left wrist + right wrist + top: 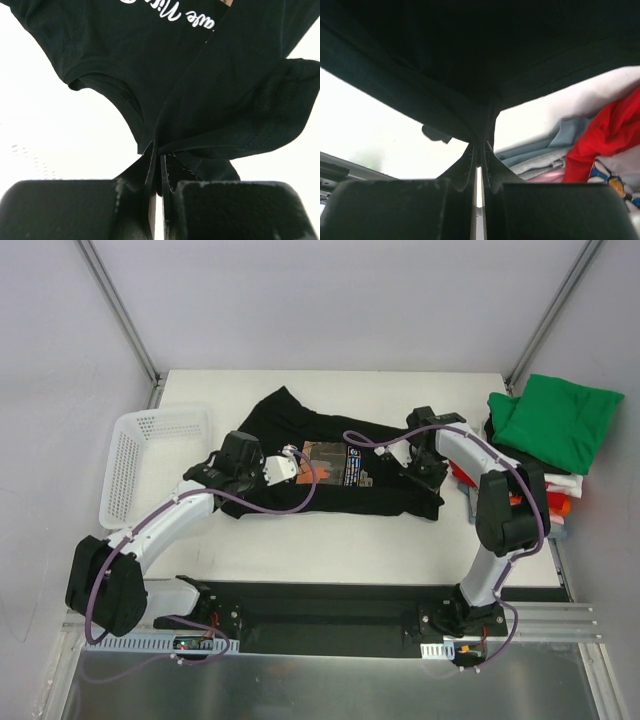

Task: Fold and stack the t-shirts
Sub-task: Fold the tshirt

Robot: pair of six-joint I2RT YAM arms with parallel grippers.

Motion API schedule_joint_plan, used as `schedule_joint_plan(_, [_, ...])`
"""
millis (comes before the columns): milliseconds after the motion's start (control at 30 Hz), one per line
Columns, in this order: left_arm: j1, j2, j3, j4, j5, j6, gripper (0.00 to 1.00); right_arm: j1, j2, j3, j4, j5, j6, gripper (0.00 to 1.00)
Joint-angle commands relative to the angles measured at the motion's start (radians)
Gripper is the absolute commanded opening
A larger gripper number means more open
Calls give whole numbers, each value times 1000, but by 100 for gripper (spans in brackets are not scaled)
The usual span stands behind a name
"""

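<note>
A black t-shirt [330, 475] with a rectangular red and white chest print lies across the middle of the table, partly gathered. My left gripper [290, 466] is shut on a fold of the black t-shirt near its left side; the pinched cloth [210, 115] hangs from the jaws in the left wrist view. My right gripper [400, 455] is shut on the shirt's right part; the black cloth [470, 65] drapes over it in the right wrist view. A stack of folded t-shirts [545, 445], green on top, stands at the right edge.
A white plastic mesh basket [150, 460] stands at the table's left edge. The folded stack shows in the right wrist view [590, 145] with red, grey and pink layers close beside the right gripper. Bare white table [350, 540] lies in front of the shirt.
</note>
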Motion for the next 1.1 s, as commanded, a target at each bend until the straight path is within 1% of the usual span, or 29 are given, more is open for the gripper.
schedule_joint_plan(0, [26,37,56,32,56,50,0,-16,46,66,-26,-16,-34,1])
schedule_joint_plan(133, [48,87,93,38,71,59,0,-19,88,92,-24,-19,-35,1])
schedule_joint_plan(467, [68,218,171,49,95,71,0,-21,136,155,-35,3,-41,1])
schedule_joint_plan(733, [85,273,209,54,107,75,0,-27,148,199,-43,21,-51,1])
schedule_joint_plan(1000, [85,322,257,58,105,76,0,-33,173,198,-34,30,-59,1])
schedule_joint_plan(1033, [85,336,262,58,104,75,0,-36,177,199,-31,30,-59,1])
schedule_joint_plan(1067, [86,340,271,58,101,76,0,-34,179,199,-29,33,-58,3])
